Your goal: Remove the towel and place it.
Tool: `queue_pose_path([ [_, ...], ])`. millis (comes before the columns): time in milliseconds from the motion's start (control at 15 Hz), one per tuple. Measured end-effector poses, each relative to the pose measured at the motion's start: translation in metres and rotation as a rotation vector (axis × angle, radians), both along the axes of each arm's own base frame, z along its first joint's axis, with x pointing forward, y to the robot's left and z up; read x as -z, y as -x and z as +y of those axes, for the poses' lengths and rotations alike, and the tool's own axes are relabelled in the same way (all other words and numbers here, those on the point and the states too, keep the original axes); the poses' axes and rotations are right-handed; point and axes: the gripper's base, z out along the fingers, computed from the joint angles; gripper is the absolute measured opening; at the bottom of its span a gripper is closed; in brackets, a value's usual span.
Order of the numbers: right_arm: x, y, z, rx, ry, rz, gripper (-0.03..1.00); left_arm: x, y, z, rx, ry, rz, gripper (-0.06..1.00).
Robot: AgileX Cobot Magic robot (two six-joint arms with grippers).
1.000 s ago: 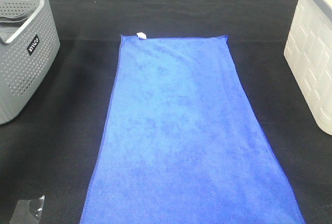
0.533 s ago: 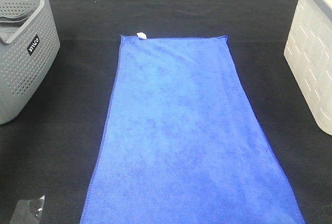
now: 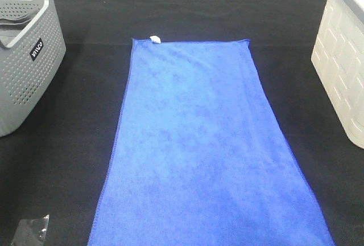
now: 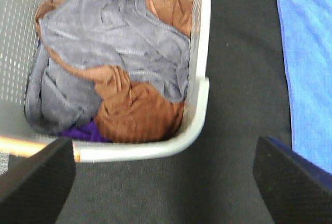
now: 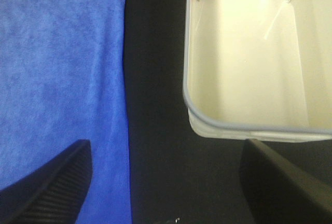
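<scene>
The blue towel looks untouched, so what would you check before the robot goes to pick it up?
1. Towel lying flat and fully spread on the black table cloth: ok.
2. Nothing resting on top of the towel: ok.
3. Left end effector open and empty, above the cloth beside the grey basket: ok.
4. Right end effector open and empty, between the towel's edge and the white bin: ok.
5. White bin has room for the towel, its inside looking bare: ok.
6. Grey basket has room: not ok, it already holds crumpled grey and brown cloths.
</scene>
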Motion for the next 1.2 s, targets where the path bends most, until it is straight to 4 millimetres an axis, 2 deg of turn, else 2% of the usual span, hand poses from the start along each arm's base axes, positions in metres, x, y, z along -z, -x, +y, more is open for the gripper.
queue_pose_path([
  [333,0.017,0.085,0.001,0.0,0.001,-0.112,0.74,0.018,0.082,-0.007,0.002,-0.019,-0.05,0.86],
  [467,0.028,0.111,0.001,0.0,0.001,-0.152,0.74,0.028,0.113,-0.008,-0.004,-0.049,-0.093,0.86],
  [667,0.048,0.137,-0.003,0.023,0.044,-0.182,0.74,0.042,0.16,-0.011,-0.01,-0.074,-0.224,0.86],
  [867,0.073,0.156,-0.004,0.032,0.06,-0.191,0.74,0.057,0.196,-0.013,-0.012,-0.096,-0.323,0.86],
  [1200,0.115,0.179,-0.004,0.025,0.068,-0.216,0.74,0.093,0.229,-0.011,-0.029,-0.165,-0.346,0.86],
])
